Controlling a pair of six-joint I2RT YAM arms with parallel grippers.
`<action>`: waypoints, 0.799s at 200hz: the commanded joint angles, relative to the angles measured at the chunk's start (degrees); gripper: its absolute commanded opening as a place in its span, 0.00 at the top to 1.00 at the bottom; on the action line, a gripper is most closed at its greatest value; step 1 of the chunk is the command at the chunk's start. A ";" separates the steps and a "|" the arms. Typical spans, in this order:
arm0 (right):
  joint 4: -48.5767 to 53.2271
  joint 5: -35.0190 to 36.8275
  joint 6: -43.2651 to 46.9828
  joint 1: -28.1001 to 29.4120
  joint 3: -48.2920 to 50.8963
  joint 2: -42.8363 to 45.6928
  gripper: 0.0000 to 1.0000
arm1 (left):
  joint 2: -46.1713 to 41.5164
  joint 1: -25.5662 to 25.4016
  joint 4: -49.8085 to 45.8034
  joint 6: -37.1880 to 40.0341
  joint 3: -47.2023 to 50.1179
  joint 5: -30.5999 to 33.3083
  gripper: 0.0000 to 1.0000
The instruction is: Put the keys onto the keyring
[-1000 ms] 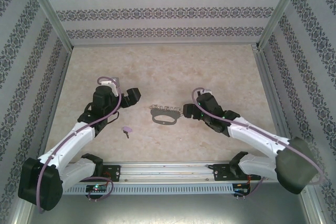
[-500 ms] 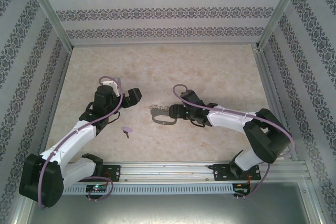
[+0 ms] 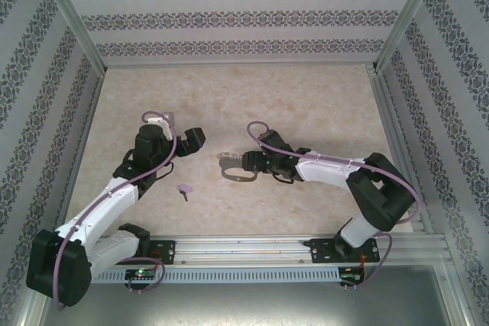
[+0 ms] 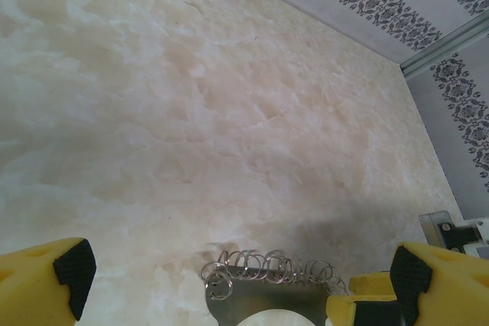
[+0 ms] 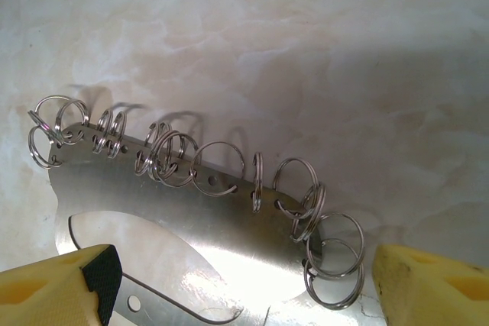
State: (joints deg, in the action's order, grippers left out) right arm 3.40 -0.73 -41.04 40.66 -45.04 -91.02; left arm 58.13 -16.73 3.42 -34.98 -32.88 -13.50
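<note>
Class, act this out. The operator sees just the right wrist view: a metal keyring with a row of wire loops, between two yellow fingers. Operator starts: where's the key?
Observer: The purple key lies on the table, left of the keyring and nearer the arm bases, not touching it.
Operator: Is the left gripper holding anything?
Observer: No, the left gripper is open and empty, facing the keyring's left end.
Operator: And mine?
Observer: The right gripper sits at the keyring's right end, opposite the left.

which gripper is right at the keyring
The right gripper: its open jaws flank one end of the keyring. The left gripper hangs apart from it, nearer the purple key.
</note>
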 commanded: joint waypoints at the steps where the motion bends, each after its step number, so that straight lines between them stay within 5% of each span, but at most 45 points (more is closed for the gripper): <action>1: 0.58 1.08 -1.58 0.47 -0.18 -0.98 0.14 | -0.81 0.73 1.50 0.33 -0.41 -0.49 0.00; 96: 1.82 -1.31 -1.24 1.97 -7.30 -4.87 0.15 | -0.45 0.71 1.50 0.44 -0.51 -0.31 0.00; 160: 3.15 2.24 1.40 1.61 -3.34 3.11 0.14 | 0.21 0.73 1.32 0.65 -0.56 -0.13 0.00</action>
State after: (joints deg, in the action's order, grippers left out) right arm 4.93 -1.52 -41.41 43.33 -51.31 -92.01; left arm 58.15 -16.73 3.42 -34.96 -32.88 -13.50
